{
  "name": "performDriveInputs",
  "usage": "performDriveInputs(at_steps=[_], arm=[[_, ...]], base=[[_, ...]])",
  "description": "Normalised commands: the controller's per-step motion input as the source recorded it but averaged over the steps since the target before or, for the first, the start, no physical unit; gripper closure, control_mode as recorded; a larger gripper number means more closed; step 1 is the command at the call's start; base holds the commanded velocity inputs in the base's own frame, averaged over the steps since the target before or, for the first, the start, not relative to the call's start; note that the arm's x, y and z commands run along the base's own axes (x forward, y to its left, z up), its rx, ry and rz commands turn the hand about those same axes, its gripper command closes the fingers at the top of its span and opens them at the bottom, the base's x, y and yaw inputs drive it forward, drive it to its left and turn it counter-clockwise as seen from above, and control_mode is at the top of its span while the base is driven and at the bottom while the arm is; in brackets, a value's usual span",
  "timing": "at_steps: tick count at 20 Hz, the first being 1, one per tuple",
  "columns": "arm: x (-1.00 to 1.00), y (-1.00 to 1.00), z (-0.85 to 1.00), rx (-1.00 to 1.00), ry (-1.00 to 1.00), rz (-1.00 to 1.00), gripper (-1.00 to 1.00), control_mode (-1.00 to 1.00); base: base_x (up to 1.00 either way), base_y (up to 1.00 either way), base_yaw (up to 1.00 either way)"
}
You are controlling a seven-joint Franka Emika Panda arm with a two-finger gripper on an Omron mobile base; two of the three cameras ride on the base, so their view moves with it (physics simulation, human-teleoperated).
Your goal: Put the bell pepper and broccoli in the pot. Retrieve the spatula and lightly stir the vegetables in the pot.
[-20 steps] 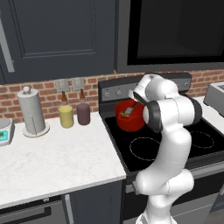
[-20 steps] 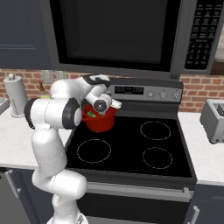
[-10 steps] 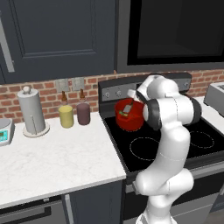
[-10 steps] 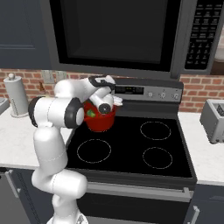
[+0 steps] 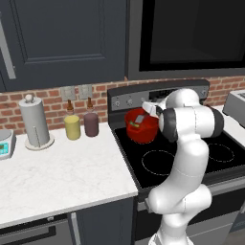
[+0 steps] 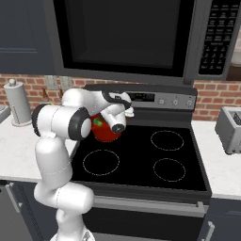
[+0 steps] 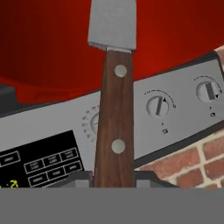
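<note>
At the far left burner, the gripper (image 7: pixel 114 177) is closed on the spatula (image 7: pixel 113 109), clamping its brown riveted wooden handle; the grey metal blade reaches into the pot (image 5: pixel 143 130). This red pot sits on the black stove (image 6: pixel 141 162), something green showing inside. Left of the stove, two canisters (image 5: pixel 81 125) and a paper towel roll (image 5: pixel 34 122) stand on the white surface (image 5: pixel 57 172).
</note>
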Motion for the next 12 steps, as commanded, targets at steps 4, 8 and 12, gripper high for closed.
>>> performDriveInputs(at_steps=[4, 8, 12], arm=[[0.00, 0.00, 0.60, 0.02, -0.03, 0.01, 1.00, -1.00], [0.00, -0.02, 0.52, 0.00, -0.01, 0.01, 1.00, -1.00], [-0.10, -0.14, 0.12, -0.03, 0.00, 0.06, 1.00, -1.00]], base=[[0.00, 0.00, 0.00], [0.00, 0.00, 0.00], [0.00, 0.00, 0.00]])
